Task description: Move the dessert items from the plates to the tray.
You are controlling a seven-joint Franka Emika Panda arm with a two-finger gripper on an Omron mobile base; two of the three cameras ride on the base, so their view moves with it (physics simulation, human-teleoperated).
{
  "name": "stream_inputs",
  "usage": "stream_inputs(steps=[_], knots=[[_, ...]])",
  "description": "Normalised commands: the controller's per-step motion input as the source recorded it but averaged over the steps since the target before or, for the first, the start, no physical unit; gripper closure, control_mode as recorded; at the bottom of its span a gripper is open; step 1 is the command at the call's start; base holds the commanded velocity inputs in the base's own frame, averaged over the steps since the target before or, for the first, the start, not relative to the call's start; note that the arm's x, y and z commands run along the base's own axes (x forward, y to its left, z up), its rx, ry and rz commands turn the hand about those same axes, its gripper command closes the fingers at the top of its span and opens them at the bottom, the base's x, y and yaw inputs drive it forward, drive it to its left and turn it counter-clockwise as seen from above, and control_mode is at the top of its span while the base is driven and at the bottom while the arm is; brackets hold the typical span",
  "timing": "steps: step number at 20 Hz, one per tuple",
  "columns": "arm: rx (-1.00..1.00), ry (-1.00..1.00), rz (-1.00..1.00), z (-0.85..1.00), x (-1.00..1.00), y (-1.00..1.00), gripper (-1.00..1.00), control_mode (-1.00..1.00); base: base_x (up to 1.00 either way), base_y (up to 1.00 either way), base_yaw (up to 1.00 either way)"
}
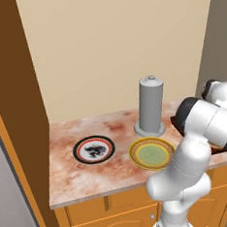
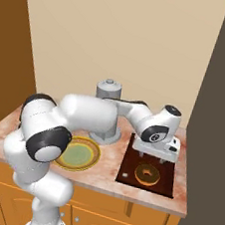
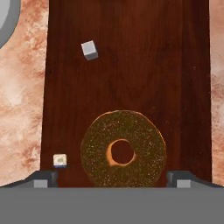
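A tall grey cylinder (image 1: 150, 106) stands on the marbled counter (image 1: 72, 172) above orange cabinets (image 1: 115, 220).

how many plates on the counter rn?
2. The black-rimmed plate sits at the left; the yellow-rimmed plate is beside it, in front of the grey cylinder. Both look bare.

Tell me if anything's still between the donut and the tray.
Nothing visible. The donut already lies on the tray, with the open gripper right above it. A small pale lump sits on the tray too, apart from the donut.
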Motion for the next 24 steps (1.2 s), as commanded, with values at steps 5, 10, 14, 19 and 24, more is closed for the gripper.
stream_inputs(steps=[5, 10, 14, 19, 24], knots=[[0.0, 0.0, 0.0, 0.24, -0.05, 0.75, -1.0, -1.0, 0.0, 0.0, 0.0], [0.0, 0.0, 0.0, 0.39, -0.34, 0.82, -1.0, -1.0, 0.0, 0.0, 0.0], [0.0, -0.01, 0.0, 0.42, -0.59, 0.76, -1.0, -1.0, 0.0, 0.0, 0.0], [0.0, -0.02, 0.0, 0.45, -0.66, 0.63, -1.0, -1.0, 0.0, 0.0, 0.0], [0.0, -0.06, 0.01, 0.39, -0.7, 0.55, -1.0, -1.0, 0.0, 0.0, 0.0]])
